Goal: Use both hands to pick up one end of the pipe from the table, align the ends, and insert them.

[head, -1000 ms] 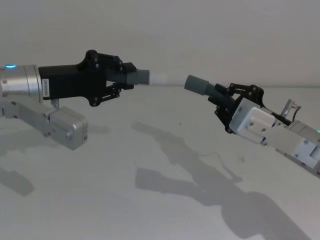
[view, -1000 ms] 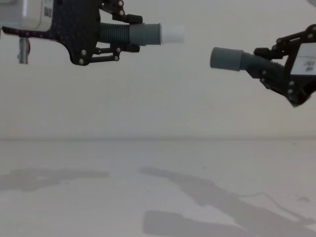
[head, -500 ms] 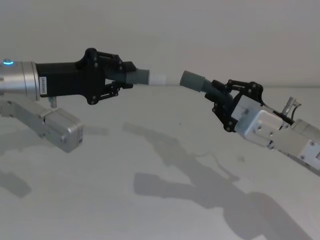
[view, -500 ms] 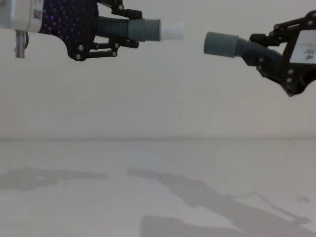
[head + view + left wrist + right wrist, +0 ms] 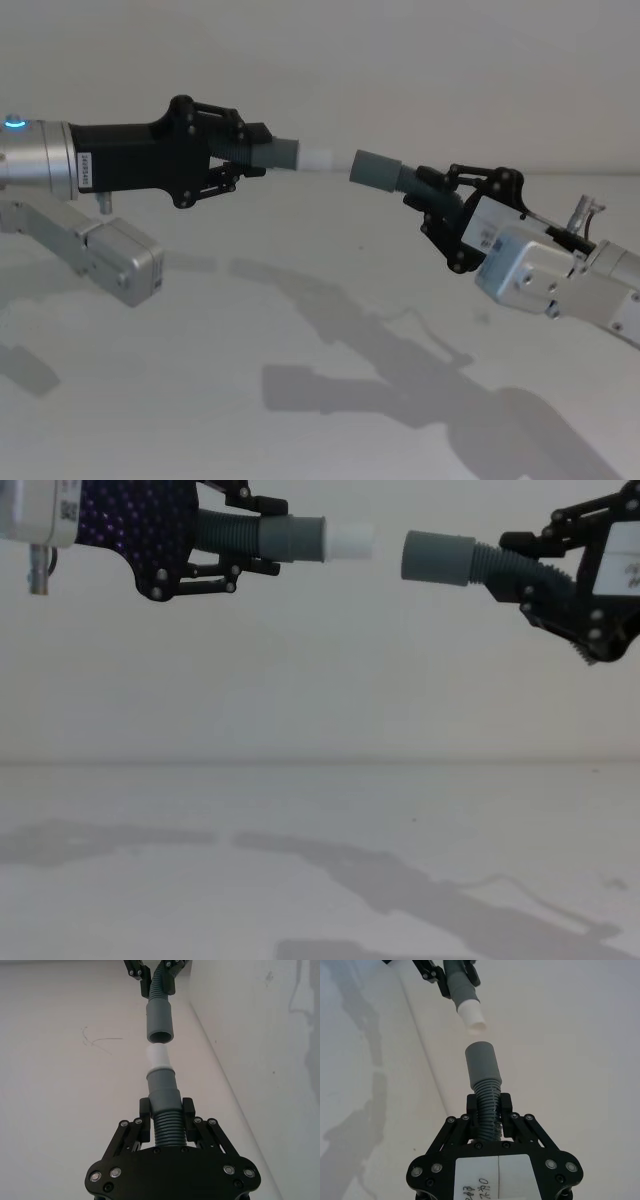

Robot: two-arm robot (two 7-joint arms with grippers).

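Both pipe pieces are held in the air above the table [image 5: 200, 390]. My left gripper [image 5: 250, 152] [image 5: 245, 542] is shut on the ribbed part of one piece [image 5: 162, 1090], whose white tube tip [image 5: 350, 542] [image 5: 159, 1056] points right. My right gripper [image 5: 430, 190] [image 5: 530, 565] is shut on the ribbed part of the other piece [image 5: 487, 1095]. Its wide grey cuff [image 5: 438, 558] [image 5: 375, 168] faces the white tip across a small gap and sits slightly lower, tilted. In the left wrist view the open mouth of the cuff [image 5: 160, 1022] lines up just beyond the tip.
The white table [image 5: 300, 860] below carries just the arms' shadows. A plain pale wall stands behind. The left arm's grey links [image 5: 110, 255] hang low at the left, and the right arm's silver wrist [image 5: 540, 275] is at the right.
My right gripper has moved left and up, bringing the wide cuff close to the white tip. The left gripper has barely shifted.
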